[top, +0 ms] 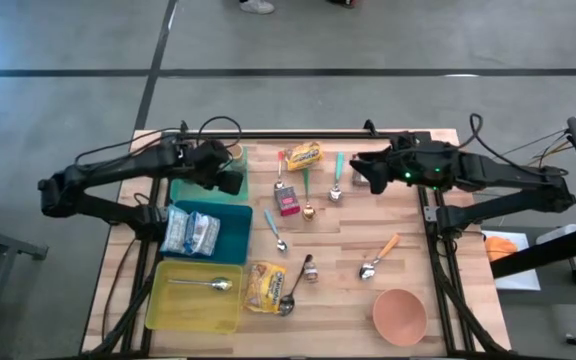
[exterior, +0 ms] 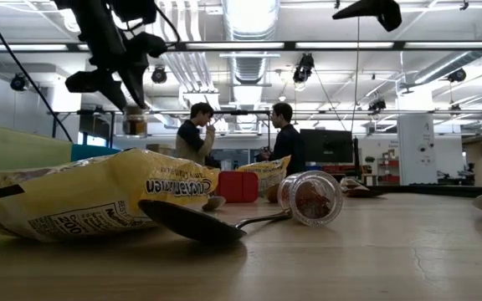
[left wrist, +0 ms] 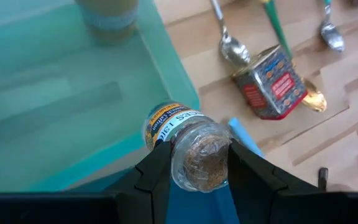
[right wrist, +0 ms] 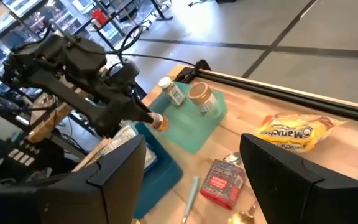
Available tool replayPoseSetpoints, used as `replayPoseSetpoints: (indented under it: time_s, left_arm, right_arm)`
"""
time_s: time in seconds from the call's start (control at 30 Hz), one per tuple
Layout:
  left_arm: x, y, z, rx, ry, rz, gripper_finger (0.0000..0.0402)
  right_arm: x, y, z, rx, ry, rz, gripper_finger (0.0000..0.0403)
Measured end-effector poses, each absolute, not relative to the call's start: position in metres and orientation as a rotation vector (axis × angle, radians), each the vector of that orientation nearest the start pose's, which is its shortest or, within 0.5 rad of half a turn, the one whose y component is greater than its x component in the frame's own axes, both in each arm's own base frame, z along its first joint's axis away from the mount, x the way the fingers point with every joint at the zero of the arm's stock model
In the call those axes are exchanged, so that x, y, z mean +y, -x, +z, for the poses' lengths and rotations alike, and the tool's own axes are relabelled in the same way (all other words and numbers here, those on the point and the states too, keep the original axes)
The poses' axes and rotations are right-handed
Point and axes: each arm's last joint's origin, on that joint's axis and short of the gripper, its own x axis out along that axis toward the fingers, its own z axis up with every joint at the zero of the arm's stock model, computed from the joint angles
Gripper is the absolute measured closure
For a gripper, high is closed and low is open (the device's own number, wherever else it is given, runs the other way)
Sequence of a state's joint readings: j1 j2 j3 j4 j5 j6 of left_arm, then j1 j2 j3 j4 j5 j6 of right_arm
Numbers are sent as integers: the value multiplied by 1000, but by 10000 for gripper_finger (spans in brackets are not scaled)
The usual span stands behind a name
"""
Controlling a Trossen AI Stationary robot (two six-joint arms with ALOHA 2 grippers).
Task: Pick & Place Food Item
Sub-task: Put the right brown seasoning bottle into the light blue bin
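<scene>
Now the left gripper [left wrist: 199, 163] is clenched on a small clear-plastic spice jar with a yellow-and-blue label [left wrist: 188, 146], held off the surface at the near edge of the translucent green tray [left wrist: 55, 106] by the counter's [top: 408, 215] far-left corner. Both dark fingers [left wrist: 157, 171] press the jar's sides, its base facing the wrist camera. From above, that gripper [top: 223, 175] hangs over the boundary between the green tray [top: 183, 190] and the blue tray [top: 233, 235] beside it.

So the step in hand looks like the carry: the jar is lifted and travelling, not yet set down. Two other jars [right wrist: 188, 94] already stand upright on the green tray, which suggests that is where this one belongs, though I cannot be sure.

Meanwhile the right gripper [top: 363, 172] waits near the far edge, fingers apart, grasping nothing, to the right of the teal-handled spoon [top: 337, 178].

Next, the left arm would need to bring the jar over a bare patch of tray, clear of the standing jars, turn it upright, lower until it rests, then release. The red tin [left wrist: 269, 84] and spoons [left wrist: 229, 40] lie nearby on the wood, so a low swing could knock them.
</scene>
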State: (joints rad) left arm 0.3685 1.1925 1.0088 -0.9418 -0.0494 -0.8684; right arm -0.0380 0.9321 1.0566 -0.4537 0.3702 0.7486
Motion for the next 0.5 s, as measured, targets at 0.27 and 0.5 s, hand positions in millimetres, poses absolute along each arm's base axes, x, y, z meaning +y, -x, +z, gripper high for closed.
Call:
replayPoseSetpoints:
  time_s: [0.27,0.5]
  left_arm:
    - [101,-207,261,922,995,918,268]
    - [120,-221,240,945,1010,960,268]
  right_arm:
    - [-17,-180,366,177,-658,-508,145]
    - [-17,-175,367,164,-662,-501,145]
